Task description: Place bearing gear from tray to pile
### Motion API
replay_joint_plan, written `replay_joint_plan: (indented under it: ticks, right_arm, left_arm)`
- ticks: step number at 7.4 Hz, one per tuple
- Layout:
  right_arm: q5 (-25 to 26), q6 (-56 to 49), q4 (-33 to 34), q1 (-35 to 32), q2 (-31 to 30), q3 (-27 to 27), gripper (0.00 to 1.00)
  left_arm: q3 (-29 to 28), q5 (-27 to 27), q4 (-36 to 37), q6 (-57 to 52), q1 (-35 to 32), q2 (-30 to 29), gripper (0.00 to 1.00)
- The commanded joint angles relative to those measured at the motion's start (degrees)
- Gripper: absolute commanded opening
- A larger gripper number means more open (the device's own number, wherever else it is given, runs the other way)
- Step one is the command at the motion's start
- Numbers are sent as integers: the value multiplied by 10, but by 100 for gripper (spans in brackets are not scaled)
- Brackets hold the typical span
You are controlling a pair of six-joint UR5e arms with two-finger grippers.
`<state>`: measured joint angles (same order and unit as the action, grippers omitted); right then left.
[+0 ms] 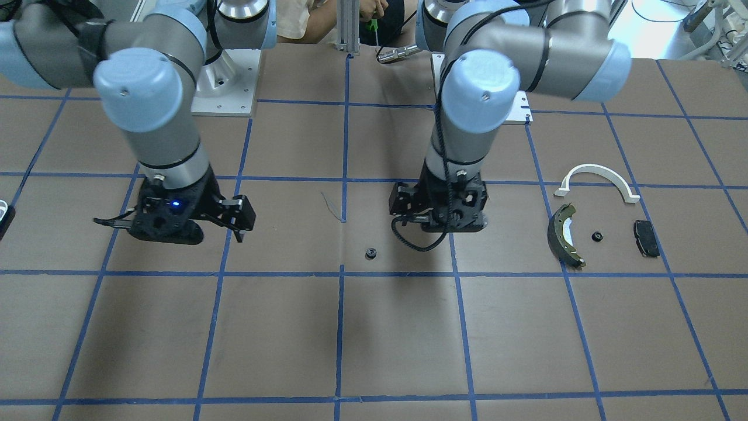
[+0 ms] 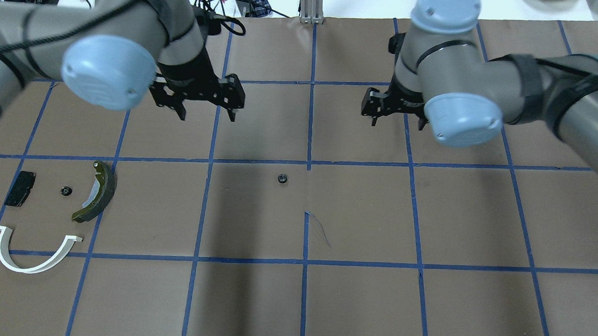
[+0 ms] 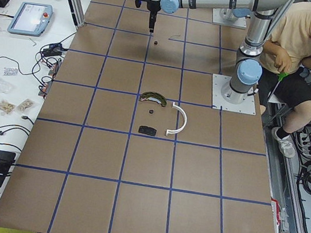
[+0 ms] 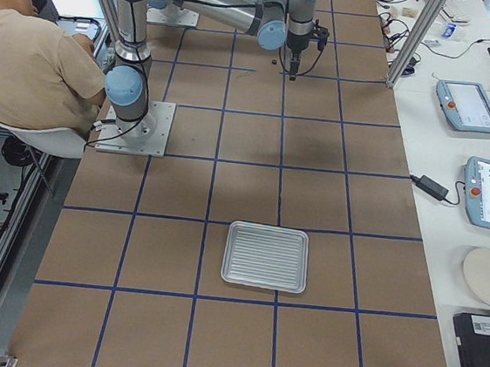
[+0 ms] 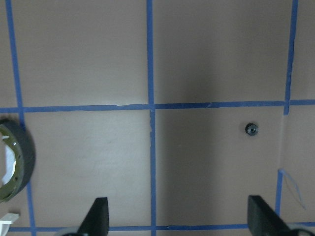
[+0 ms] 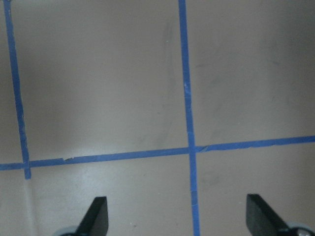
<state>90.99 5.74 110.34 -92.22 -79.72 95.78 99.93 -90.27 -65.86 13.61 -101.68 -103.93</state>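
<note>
Hovering over the tabletop with fingers spread and nothing between them, the left claw and right claw both hang empty. A gear lies alone near the middle, off the tray at the right arm's end and well apart from the pile. That pile sits on the left arm's side: arch, shoe, pad, with a second gear between shoe and pad, likely one delivered already. The lone gear shows ahead of the left claw in its wrist view, so the left arm seems the one placed to fetch it; its wide spread suits dropping over so small a part. The right claw's view holds only taped tabletop. I judge the carry to the pile not yet begun.
</note>
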Motion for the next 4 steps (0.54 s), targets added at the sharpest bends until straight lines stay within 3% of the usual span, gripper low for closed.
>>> replay_joint_plan:
  ticks: [1,2,4]
  right_arm:
    - [-1,-46,-138,24,-57,-93,100]
    - [4,-43,-201,21,-73,-120,100]
    - [-3,-61,-207,15,-74,-112,100]
  left_arm:
    - [98,8,161,63,-50,-61,100]
    - [104,18,175,64,-56,-81,100]
    - [104,12,230,78,-88,-114,100]
